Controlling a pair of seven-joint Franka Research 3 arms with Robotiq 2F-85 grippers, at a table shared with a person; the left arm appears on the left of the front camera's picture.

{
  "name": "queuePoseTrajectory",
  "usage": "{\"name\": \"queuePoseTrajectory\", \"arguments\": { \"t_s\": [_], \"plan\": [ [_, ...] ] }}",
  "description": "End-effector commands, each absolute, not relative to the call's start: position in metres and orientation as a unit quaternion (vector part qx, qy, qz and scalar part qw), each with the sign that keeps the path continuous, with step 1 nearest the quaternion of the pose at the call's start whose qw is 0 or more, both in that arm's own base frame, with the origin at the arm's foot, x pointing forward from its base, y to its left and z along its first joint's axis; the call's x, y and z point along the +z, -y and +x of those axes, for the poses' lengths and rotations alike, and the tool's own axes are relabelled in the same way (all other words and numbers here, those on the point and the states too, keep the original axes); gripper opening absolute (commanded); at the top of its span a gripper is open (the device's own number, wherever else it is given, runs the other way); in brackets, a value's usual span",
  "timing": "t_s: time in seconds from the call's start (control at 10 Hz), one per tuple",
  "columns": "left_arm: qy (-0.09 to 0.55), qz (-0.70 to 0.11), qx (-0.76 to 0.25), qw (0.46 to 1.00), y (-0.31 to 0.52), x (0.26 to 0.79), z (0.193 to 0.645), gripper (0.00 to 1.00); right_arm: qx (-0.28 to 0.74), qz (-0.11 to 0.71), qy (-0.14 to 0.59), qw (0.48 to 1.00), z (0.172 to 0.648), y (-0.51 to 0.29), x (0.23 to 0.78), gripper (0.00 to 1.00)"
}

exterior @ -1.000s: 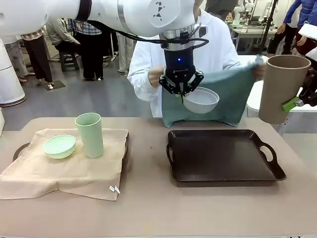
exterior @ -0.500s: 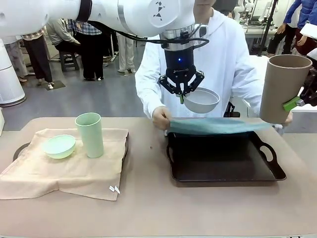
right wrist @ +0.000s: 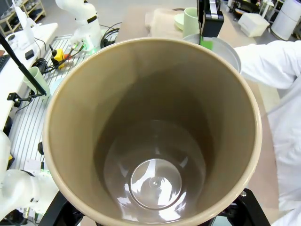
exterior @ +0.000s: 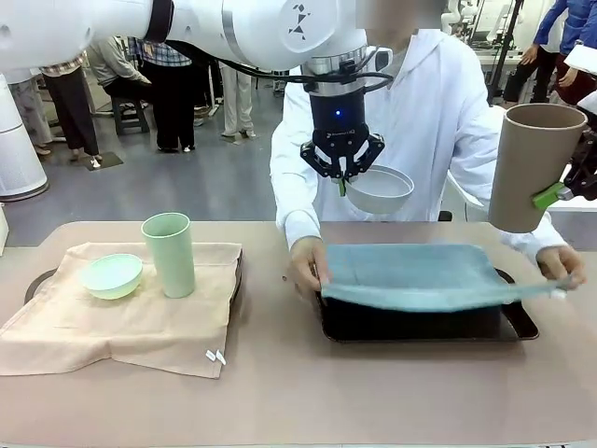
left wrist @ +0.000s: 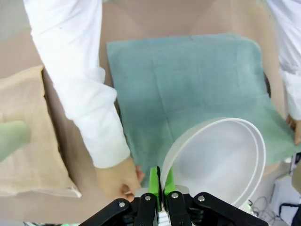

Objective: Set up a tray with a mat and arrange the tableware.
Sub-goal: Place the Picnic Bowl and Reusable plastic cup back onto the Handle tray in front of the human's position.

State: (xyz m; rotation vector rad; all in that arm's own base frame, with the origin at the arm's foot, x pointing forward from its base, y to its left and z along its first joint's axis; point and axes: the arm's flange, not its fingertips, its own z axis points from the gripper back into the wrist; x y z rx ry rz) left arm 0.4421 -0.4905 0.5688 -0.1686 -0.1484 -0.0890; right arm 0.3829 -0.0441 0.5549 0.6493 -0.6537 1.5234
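My left gripper [exterior: 343, 179] hangs above the table's middle, shut on the rim of a white bowl [exterior: 379, 189]. In the left wrist view the bowl [left wrist: 216, 160] tilts beside the green pads [left wrist: 154, 181]. At the right edge my right gripper [exterior: 558, 193] is shut on a tall tan-brown cup [exterior: 530, 168], held upright in the air; the right wrist view looks down into the cup [right wrist: 150, 136]. Below, a person's hands [exterior: 306, 266] spread a teal mat [exterior: 410, 273] over the dark tray [exterior: 420, 324]. A pale green cup [exterior: 169, 254] and a pale green bowl [exterior: 112, 275] stand on a beige mat [exterior: 131, 317] at the left.
The person in a white coat [exterior: 420, 131] leans over the far edge, one sleeve [left wrist: 77, 80] lying across the table under my left gripper. A second tray's rim [exterior: 37, 280] peeks out under the beige mat. Bare tabletop [exterior: 298, 401] runs along the near edge.
The person has brought the teal mat down from chest height and stretched it flat over the dark tray. Both arms have kept still with their loads.
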Motion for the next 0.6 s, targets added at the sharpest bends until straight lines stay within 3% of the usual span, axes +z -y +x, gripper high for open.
{"name": "queuePoseTrajectory", "arguments": {
  "t_s": [0.0, 0.5],
  "plan": [
    [0.079, -0.080, -0.047, 0.993, 0.4896, 0.5697, 0.4434, 0.00, 0.669, 0.279, 0.283, 0.628, 0.3828, 0.0432, 0.5547, 0.00],
    [0.079, -0.080, -0.047, 0.993, 0.4896, 0.5697, 0.4434, 0.00, 0.669, 0.279, 0.283, 0.628, 0.3828, 0.0432, 0.5547, 0.00]
  ]
}}
